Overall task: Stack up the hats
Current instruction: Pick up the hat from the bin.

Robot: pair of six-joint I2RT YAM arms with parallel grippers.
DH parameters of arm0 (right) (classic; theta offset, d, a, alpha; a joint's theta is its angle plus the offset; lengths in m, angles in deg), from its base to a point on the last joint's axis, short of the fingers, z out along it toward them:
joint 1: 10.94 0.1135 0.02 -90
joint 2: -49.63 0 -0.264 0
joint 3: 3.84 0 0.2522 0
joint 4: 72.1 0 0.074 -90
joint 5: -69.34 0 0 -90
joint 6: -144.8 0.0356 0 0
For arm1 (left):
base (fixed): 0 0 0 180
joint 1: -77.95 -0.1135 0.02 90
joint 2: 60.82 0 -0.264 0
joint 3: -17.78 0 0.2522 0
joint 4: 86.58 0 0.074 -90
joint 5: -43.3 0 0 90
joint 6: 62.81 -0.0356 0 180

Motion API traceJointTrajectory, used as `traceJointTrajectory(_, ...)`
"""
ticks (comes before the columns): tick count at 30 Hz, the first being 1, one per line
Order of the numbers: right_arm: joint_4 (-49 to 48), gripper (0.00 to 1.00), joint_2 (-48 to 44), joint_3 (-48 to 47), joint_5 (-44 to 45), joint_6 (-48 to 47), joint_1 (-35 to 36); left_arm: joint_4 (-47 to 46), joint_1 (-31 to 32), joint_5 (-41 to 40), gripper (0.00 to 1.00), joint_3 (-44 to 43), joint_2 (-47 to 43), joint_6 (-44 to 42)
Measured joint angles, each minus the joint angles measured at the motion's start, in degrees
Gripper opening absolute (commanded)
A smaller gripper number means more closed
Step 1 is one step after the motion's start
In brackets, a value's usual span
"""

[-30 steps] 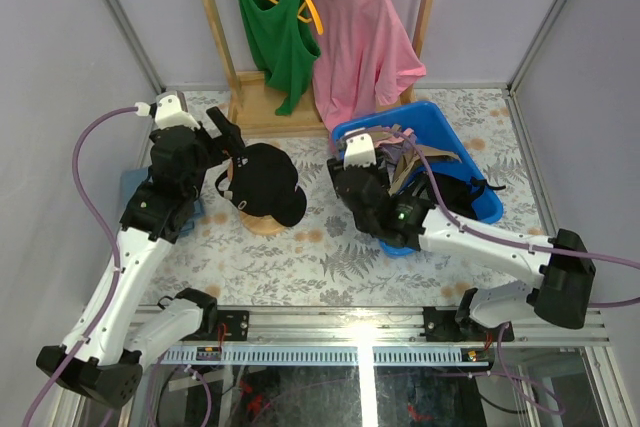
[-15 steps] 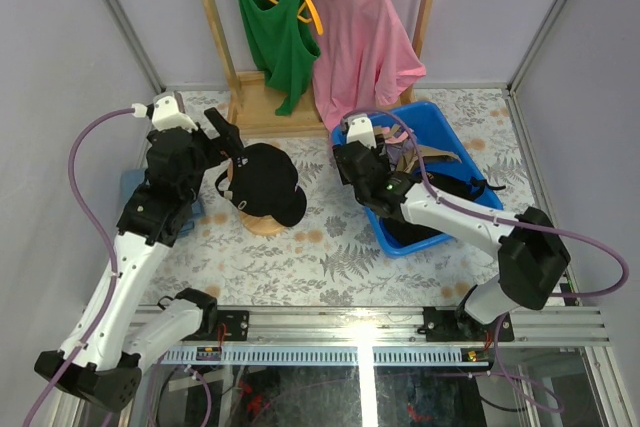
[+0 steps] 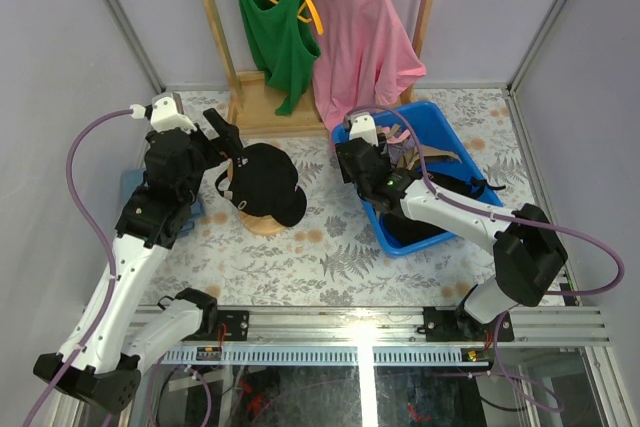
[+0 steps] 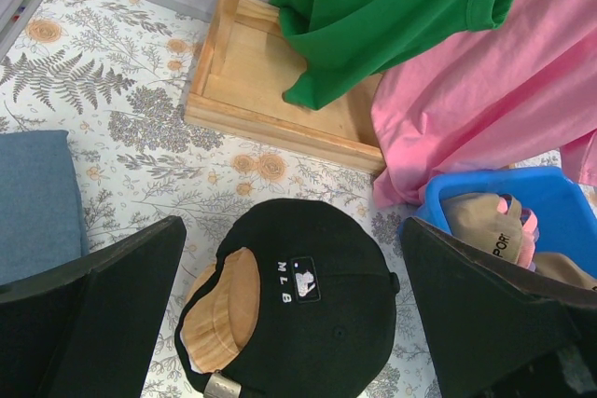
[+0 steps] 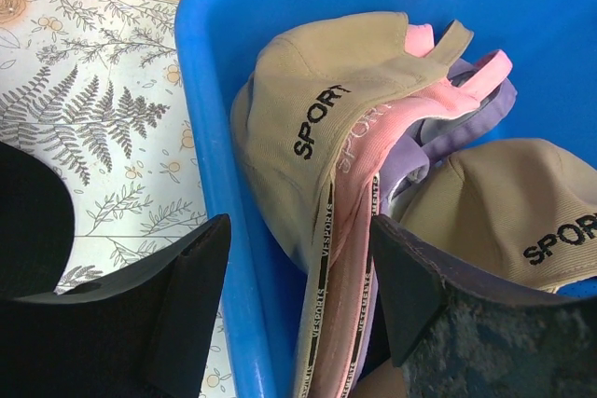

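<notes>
The right end effector (image 5: pixel 298 230) hangs with fingers apart and nothing between them, above the left wall of the blue bin (image 5: pixel 215 118). Straight ahead of the gap lies the tan cap (image 5: pixel 308 100), nested over a pink cap (image 5: pixel 373 170) and a lavender cap (image 5: pixel 471 118). The left end effector (image 4: pixel 294 230), spread wide, hovers over the black cap (image 4: pixel 326 314) on its wooden stand (image 4: pixel 224 319), well apart from the bin. The right arm therefore looks better placed.

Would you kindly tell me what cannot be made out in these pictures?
- Black cap front: left wrist view shows only its back.
- Lavender cap: right wrist view, a sliver under the pink cap.
- Cap count in the blue bin: caps overlap; the right arm covers part of it from above.
- Second tan cap lettering: cut off by the right edge.
</notes>
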Motion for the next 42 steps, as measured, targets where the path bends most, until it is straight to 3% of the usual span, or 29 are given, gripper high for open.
traceJointTrajectory(18,-0.1,0.50,1.6,0.1,-1.6,1.3,-1.2,0.0,0.0,0.0,1.00,0.2,-0.2,0.0)
traceJointTrajectory(20,-0.3,0.43,1.8,0.3,-1.7,1.6,-1.7,0.0,0.0,0.0,1.00,0.2,-0.2,0.0)
traceJointTrajectory(28,-1.7,0.01,1.8,1.8,-4.7,3.2,-4.5,0.0,0.0,0.0,1.00,0.3,-0.2,0.0)
traceJointTrajectory(42,-0.8,0.00,-1.9,1.6,-10.1,2.6,-6.7,0.0,0.0,0.0,1.00,0.3,0.2,0.0)
